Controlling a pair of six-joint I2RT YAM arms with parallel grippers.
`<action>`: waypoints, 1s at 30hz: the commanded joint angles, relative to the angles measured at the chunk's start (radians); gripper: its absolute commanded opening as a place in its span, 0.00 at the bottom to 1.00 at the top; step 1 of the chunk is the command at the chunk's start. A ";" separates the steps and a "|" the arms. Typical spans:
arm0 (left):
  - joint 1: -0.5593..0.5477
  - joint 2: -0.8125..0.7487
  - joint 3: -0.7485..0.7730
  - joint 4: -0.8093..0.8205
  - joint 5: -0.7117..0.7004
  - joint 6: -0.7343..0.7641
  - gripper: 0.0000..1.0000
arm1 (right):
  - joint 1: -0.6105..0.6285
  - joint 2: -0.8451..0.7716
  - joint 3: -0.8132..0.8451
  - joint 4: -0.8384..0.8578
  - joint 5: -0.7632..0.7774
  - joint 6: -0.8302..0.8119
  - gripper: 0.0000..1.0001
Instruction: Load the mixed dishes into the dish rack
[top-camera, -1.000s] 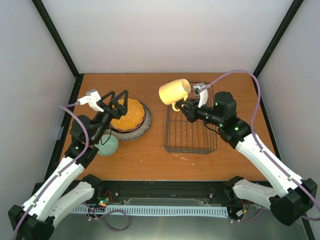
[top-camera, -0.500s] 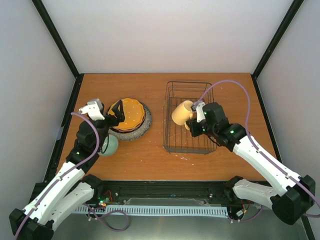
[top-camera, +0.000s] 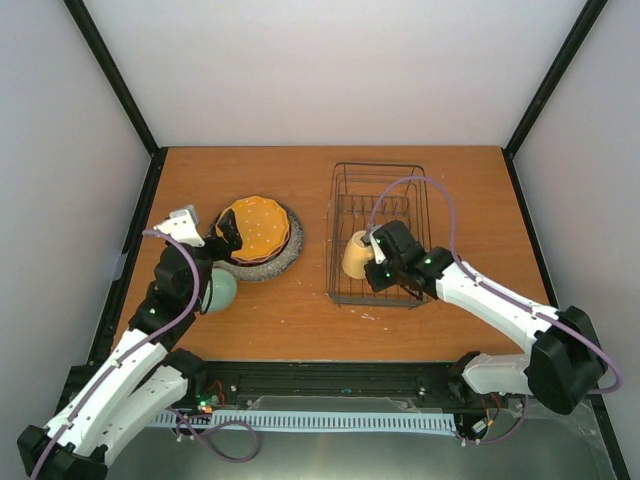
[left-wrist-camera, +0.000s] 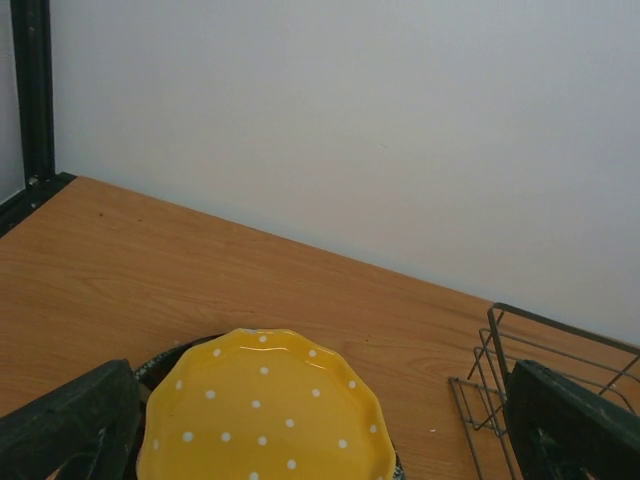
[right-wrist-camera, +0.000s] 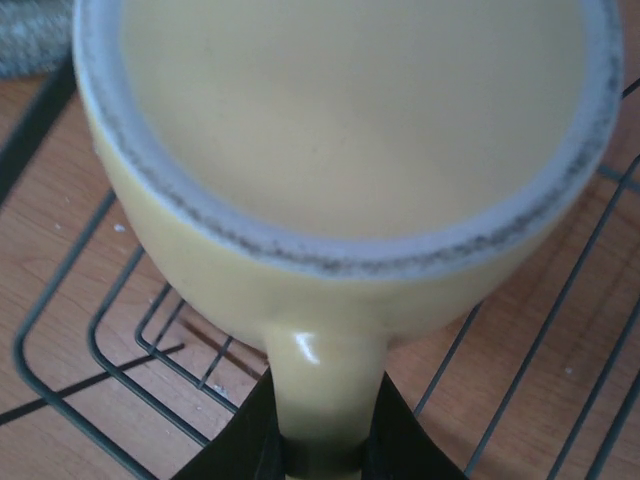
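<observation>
Yellow mug (top-camera: 356, 256), clamped in right tool (top-camera: 377, 263), inside dish rack (top-camera: 346, 197) by its left edge; left tool (top-camera: 226, 233) apart.

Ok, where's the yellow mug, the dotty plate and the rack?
yellow mug (top-camera: 356, 256), top view, on its body.
dotty plate (left-wrist-camera: 262, 415), left wrist view, on its middle.
rack (top-camera: 397, 212), top view, on its bare wire floor.

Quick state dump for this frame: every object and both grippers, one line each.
yellow mug: inside the rack, held by its handle
dish rack: on the table, holds only the mug
orange dotted plate: topmost of the stacked plates, not gripped
dark-rimmed plate: under the orange plate, mostly hidden
grey speckled plate: lowest plate, on the table
pale green bowl: on the table
left gripper: open, at the orange plate
right gripper: shut on the mug handle
</observation>
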 joint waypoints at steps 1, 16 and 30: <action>0.008 -0.052 -0.014 -0.032 -0.048 0.017 1.00 | 0.018 0.034 -0.007 0.102 0.009 -0.013 0.03; 0.023 -0.118 -0.049 -0.035 -0.064 0.025 1.00 | 0.021 0.158 -0.012 0.140 -0.041 -0.026 0.03; 0.042 -0.140 -0.049 -0.074 -0.066 0.032 1.00 | 0.021 0.179 0.011 0.099 -0.057 -0.018 0.27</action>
